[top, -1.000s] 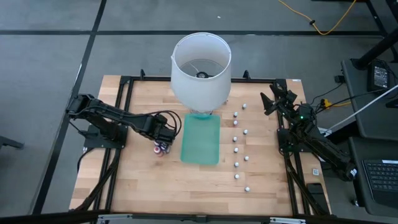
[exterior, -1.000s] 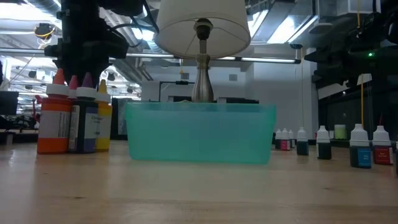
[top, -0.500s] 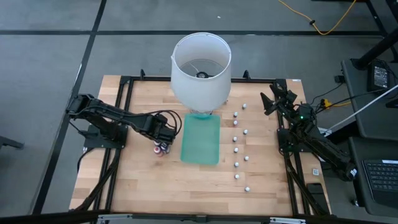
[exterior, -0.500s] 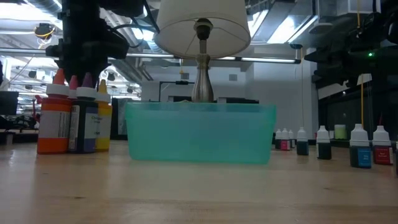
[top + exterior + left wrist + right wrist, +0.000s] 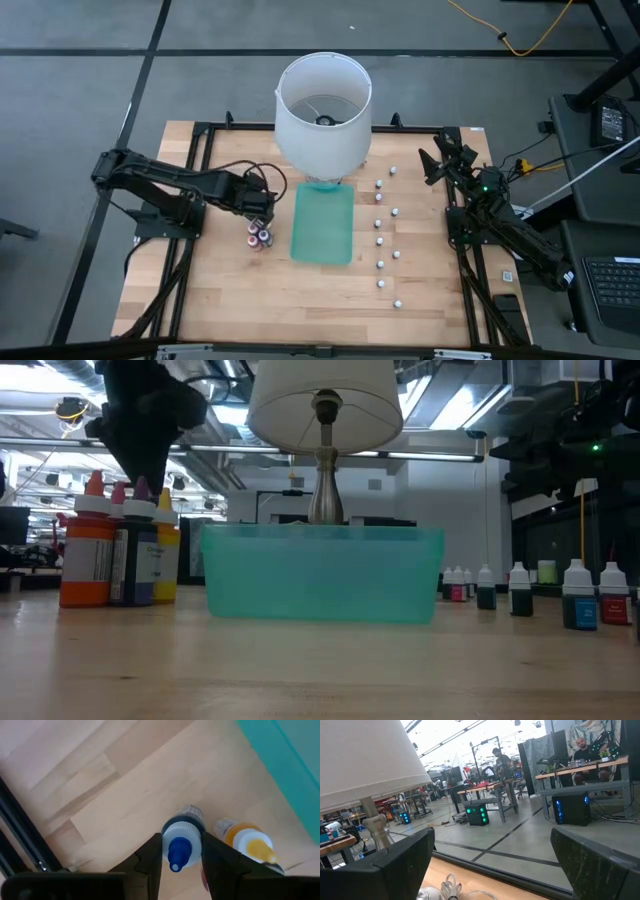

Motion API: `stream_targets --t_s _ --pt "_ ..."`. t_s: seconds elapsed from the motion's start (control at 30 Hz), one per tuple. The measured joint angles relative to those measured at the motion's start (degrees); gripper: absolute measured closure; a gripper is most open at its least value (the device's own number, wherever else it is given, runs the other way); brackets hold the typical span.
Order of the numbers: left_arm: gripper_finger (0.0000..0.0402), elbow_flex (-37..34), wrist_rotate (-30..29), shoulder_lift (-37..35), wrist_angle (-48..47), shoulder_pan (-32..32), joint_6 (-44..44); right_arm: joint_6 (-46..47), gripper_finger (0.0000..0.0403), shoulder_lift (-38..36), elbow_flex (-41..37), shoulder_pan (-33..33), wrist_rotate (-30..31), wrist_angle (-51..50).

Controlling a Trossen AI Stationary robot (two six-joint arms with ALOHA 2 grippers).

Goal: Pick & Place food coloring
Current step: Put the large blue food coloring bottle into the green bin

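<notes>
Food coloring (image 5: pixel 260 238) stands as a tight cluster of small bottles on the wooden tabletop (image 5: pixel 220 290), just beside the teal tray (image 5: pixel 322 224). Only the left wrist view shows the left hand (image 5: pixel 181 851) clamped on a blue-capped bottle (image 5: pixel 181 840), a yellow-capped bottle (image 5: pixel 250 840) beside it. The low view also shows plastic labelled bottles with pointed caps (image 5: pixel 120 545). Across the tray, more small bottles (image 5: pixel 381 240) stand in rows. The right hand (image 5: pixel 440 160) waits open at the tabletop's far right corner, near the white drum lampshade (image 5: pixel 322 110).
</notes>
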Motion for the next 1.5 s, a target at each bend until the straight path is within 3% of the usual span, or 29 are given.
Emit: stream_targets --t_s 0.47,0.8,1.03,1.5 --pt "0.0293 0.3 1.2 -13.1 -5.3 1.6 12.0 0.0 0.0004 0.0 0.0 0.0 0.0 0.0" --pt "0.0293 10.2 0.5 -15.2 -9.5 -0.6 24.9 0.0 0.0004 0.0 0.0 0.0 0.0 0.0" --pt "0.0293 19.5 -3.3 -9.6 -10.1 -5.5 30.7 0.0 0.0004 0.0 0.0 0.0 0.0 0.0" --pt "0.0294 37.8 -6.9 11.5 -10.2 -9.5 32.7 0.0 0.0004 0.0 0.0 0.0 0.0 0.0"
